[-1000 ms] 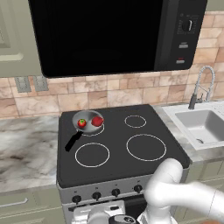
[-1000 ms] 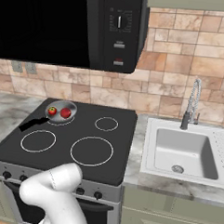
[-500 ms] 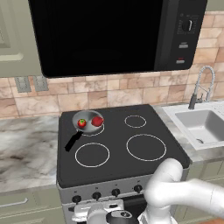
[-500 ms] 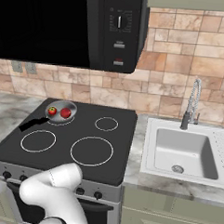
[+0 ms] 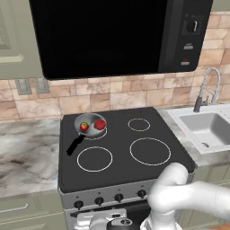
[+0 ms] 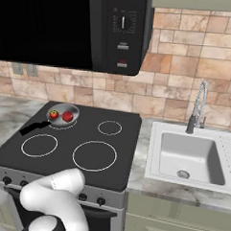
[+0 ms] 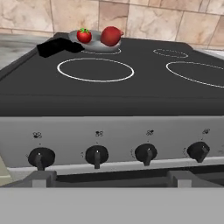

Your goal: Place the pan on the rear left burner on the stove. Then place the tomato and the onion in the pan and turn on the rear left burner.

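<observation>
Hand view — knobs (image 7: 96, 155) line stove (image 7: 131, 94) front edge.

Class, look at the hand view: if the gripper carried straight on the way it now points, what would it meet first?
Most likely the stove's silver front panel with its row of black knobs, near the two middle ones; which exactly is unclear, since depth is hard to judge.

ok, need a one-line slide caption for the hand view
Hand camera faces the stove's four knobs; the pan on the rear left burner holds the tomato and onion.
</observation>
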Controlling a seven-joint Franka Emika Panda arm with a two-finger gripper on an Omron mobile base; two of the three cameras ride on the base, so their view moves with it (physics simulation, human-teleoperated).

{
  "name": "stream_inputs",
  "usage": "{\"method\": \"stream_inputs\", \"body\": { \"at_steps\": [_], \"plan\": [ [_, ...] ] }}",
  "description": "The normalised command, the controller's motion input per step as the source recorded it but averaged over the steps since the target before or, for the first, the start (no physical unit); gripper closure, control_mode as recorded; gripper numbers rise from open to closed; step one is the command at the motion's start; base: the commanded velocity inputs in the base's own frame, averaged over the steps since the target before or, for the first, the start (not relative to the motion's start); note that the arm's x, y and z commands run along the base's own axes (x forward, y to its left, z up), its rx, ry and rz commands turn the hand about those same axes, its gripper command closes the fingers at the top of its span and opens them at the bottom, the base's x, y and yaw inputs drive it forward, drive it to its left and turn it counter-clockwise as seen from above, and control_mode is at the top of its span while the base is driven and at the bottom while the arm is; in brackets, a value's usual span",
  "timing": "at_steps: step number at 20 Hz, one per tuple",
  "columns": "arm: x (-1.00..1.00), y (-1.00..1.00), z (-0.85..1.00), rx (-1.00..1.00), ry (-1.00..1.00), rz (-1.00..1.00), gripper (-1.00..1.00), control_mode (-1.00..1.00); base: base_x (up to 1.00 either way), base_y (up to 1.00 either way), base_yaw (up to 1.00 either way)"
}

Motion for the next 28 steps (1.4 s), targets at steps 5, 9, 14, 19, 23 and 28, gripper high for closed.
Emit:
{"method": "stream_inputs", "body": {
  "at_steps": [5,9,14,19,23,28],
  "plan": [
    [0.02,0.00,-0.12,0.00,0.00,-0.04,-1.00,-1.00,0.00,0.00,0.00],
    [0.08,0.00,-0.10,0.00,0.00,-0.03,-1.00,-1.00,0.00,0.00,0.00],
    [0.16,0.00,-0.10,0.00,0.00,-0.02,-1.00,-1.00,0.00,0.00,0.00],
    [0.20,0.00,-0.13,0.00,0.00,-0.03,-1.00,-1.00,0.00,0.00,0.00],
    [0.18,0.00,-0.16,0.00,0.00,-0.02,-1.00,-1.00,0.00,0.00,0.00],
    [0.15,0.00,-0.22,0.00,0.00,-0.01,-1.00,-1.00,0.00,0.00,0.00]
  ]
}}
